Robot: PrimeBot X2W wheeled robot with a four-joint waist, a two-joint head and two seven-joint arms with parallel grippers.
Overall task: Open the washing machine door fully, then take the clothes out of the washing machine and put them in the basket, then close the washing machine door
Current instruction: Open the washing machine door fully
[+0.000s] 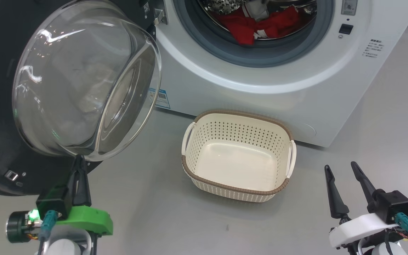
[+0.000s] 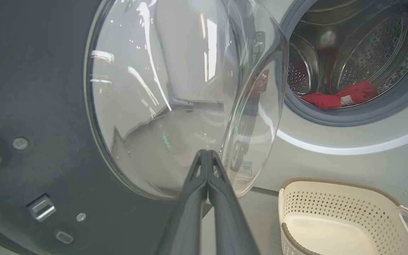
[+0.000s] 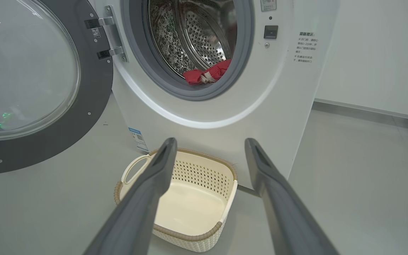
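Door: the washing machine door (image 1: pixel 83 81) stands swung wide to the left, its glass bowl bulging outward.
Left pincer: the left pincer (image 1: pixel 80 158) has its fingers pressed together on nothing, tips at the bowl's lower edge.
Right pincer: the right pincer (image 1: pixel 340 165) is spread wide and empty, right of the basket.
Clothes: the red clothes (image 1: pixel 260 23) lie in the drum of the washing machine (image 1: pixel 260 88).
Basket: the basket (image 1: pixel 239 191) sits empty on the floor (image 1: pixel 154 219), just before the machine.
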